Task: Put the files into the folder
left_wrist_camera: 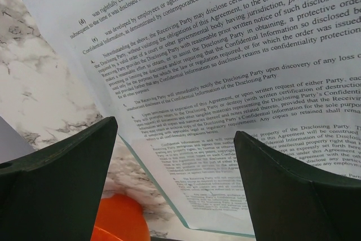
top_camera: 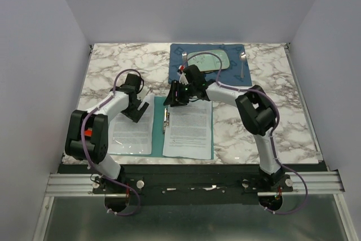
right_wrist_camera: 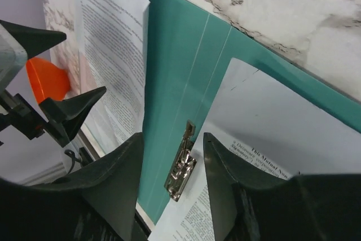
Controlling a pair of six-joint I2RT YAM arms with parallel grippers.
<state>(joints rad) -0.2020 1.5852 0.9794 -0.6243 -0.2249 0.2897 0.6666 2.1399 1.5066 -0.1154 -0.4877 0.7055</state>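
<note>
The teal folder (top_camera: pixel 158 134) lies open near the table's front edge, with its crease running front to back. One printed white sheet (top_camera: pixel 131 134) lies on its left leaf and another (top_camera: pixel 189 128) on its right leaf. A metal clip (top_camera: pixel 165 119) sits by the crease. My left gripper (top_camera: pixel 135 110) is open and empty over the left sheet's far end; its view shows the text (left_wrist_camera: pixel 225 83) between the fingers (left_wrist_camera: pixel 73 167). My right gripper (top_camera: pixel 176 96) is open, its jaws straddling the clip (right_wrist_camera: pixel 181 167) above the folder (right_wrist_camera: pixel 175 71).
A dark blue placemat (top_camera: pixel 177 69) at the back centre holds a pale green plate (top_camera: pixel 208 59), with cutlery (top_camera: pixel 243 63) beside it. Marble table (top_camera: pixel 113 66) stretches to both sides. The table's front edge lies just below the folder.
</note>
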